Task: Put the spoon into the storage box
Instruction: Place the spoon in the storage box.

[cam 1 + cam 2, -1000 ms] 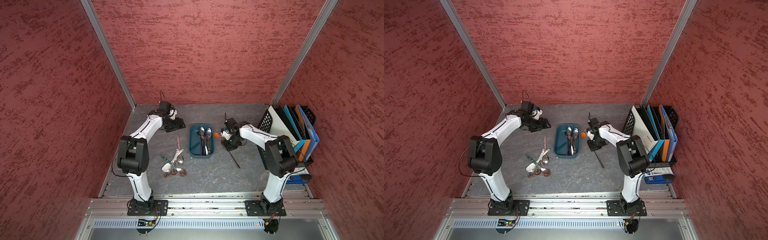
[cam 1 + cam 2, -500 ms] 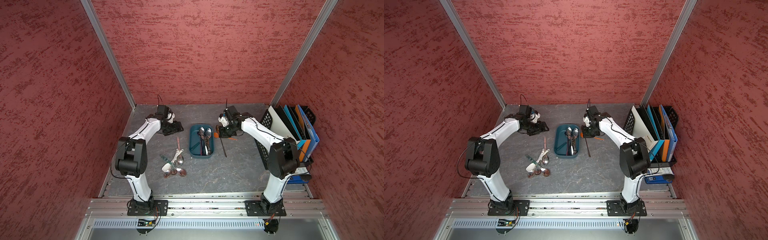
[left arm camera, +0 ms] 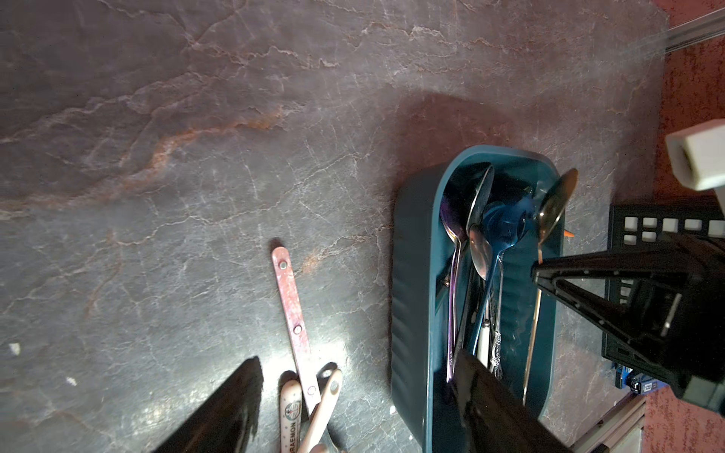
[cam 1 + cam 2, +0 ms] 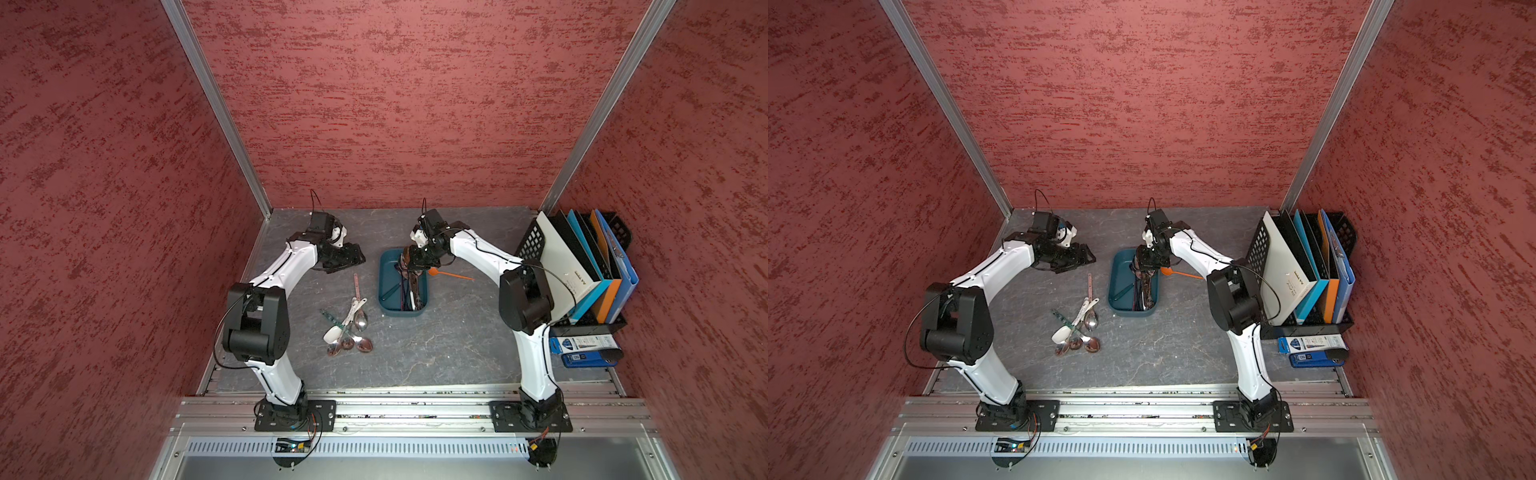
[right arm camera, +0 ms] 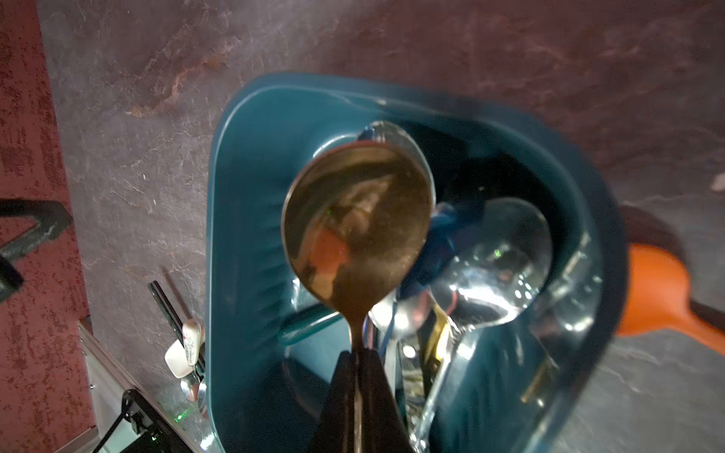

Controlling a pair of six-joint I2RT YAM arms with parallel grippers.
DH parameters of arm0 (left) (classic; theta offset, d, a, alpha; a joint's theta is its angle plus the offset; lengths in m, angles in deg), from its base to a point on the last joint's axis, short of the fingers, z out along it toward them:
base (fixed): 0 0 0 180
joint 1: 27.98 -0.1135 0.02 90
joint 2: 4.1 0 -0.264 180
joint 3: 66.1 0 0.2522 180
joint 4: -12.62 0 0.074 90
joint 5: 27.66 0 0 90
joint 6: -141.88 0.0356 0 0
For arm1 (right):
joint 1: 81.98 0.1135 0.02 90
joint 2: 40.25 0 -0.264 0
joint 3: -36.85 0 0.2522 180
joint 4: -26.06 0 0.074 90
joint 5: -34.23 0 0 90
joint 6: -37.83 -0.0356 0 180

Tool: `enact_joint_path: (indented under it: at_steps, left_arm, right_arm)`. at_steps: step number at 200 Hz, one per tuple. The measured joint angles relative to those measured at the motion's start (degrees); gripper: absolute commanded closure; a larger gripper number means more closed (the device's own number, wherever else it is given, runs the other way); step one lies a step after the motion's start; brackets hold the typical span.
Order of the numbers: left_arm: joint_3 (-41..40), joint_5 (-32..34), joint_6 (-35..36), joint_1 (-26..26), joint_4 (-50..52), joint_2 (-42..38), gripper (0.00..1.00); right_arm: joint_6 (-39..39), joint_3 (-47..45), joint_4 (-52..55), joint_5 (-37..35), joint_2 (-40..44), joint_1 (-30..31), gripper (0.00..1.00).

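2 white arms (image 4: 286,264), black joints (image 4: 255,320), thin black cables (image 4: 905,343), black fingers (image 3: 490,404).

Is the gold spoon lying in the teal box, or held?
Held. The right tool is shut on the gold spoon over the storage box; whether its handle touches inside, cannot tell.

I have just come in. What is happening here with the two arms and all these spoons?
The right gripper is shut on the handle of a brass-coloured metal spoon and holds it over the shallow dark teal plastic storage box, which already has several spoons in it. The left gripper is open and empty. A pile of loose spoons and one orange spoon lie on the table outside it.
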Motion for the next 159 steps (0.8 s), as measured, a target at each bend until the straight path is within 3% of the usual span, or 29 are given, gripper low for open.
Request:
enact_joint_path:
  at_steps: [103, 137, 159]
  left_arm:
    - [0.00, 0.26, -0.22, -0.09, 0.02, -0.11, 0.19]
    - [0.00, 0.26, -0.39, -0.15, 0.02, -0.11, 0.20]
    - [0.00, 0.28, -0.39, -0.15, 0.04, -0.11, 0.19]
  right_arm:
    - [-2.75, 4.09, -0.20, 0.66, -6.93, 1.44, 1.00]
    - [-2.69, 6.49, 1.46, 0.09, -8.83, 2.49, 0.94]
    - [-2.38, 7.30, 2.64, -0.48, -9.40, 2.89, 0.85]
